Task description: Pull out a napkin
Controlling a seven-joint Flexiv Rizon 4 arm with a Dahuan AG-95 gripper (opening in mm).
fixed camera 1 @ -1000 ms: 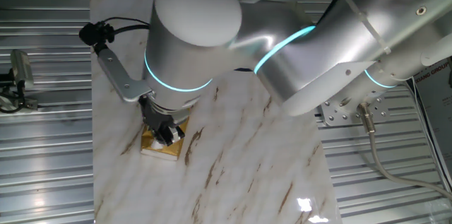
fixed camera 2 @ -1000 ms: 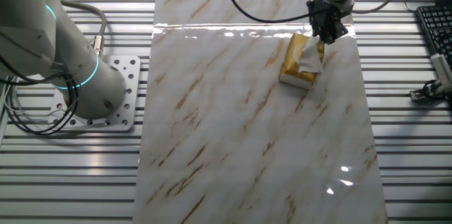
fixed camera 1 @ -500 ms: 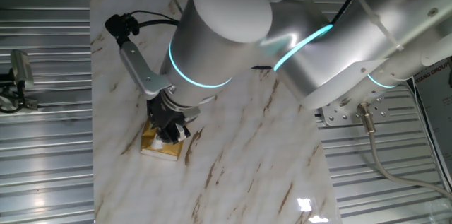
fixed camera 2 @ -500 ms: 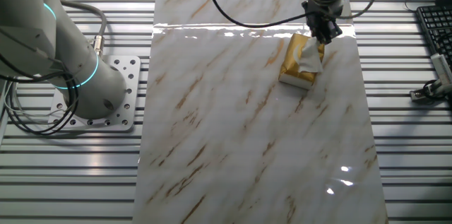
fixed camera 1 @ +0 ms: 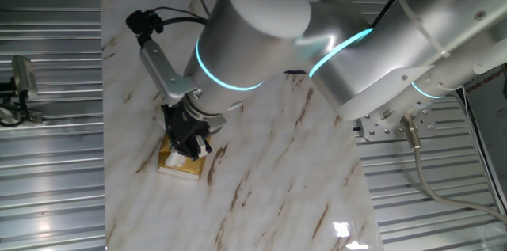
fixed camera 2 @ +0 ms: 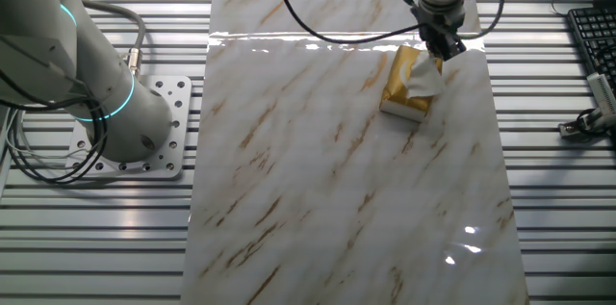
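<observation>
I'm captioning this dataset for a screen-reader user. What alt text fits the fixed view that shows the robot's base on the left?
A dark two-finger gripper reaches down onto a thin white paper napkin sticking out of a flat golden-yellow tissue pack on a marble-patterned tabletop. Whether its jaws have closed on the sheet cannot be seen. A black keyboard sits at the right edge.

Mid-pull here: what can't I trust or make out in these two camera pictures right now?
- Gripper grip: in both views the fingertips are too small and dark to tell whether they pinch the napkin.
- One fixed view: the arm's body hides much of the table behind it; the gripper covers part of the golden pack.
- The other fixed view: the top edge cuts off the wrist.
- Napkin's tucked-in length: hidden inside the pack.
</observation>
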